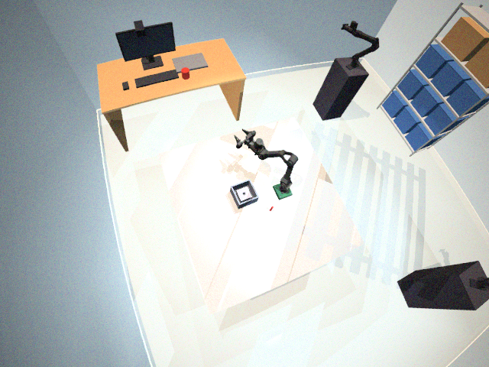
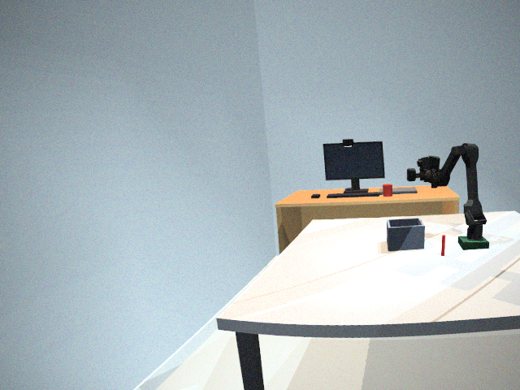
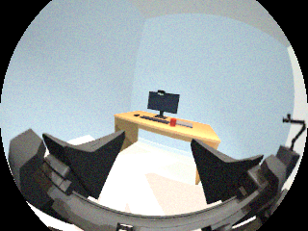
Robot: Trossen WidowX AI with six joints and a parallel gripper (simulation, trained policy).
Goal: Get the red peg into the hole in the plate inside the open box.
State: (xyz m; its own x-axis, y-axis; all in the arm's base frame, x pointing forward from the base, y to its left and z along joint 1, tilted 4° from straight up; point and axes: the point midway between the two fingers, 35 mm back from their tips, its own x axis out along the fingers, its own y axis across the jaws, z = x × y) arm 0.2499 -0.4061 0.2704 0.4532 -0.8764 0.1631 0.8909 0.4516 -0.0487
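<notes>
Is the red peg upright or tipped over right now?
Upright: the exterior view shows the red peg as a tall, narrow bar standing on end on the table, outside the box.

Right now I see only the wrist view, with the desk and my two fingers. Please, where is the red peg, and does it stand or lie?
Observer: The red peg stands upright on the table, near the green base plate.

Operator: Thank you. And the box, is its top free for the peg to enter?

Observer: Yes, the box has an open top, and the top view shows a pale plate at its bottom with a dark hole in the middle.

Operator: Is my gripper near the peg?

Observer: No. It is raised well above the table, on the desk side of the box, away from the peg.
</notes>
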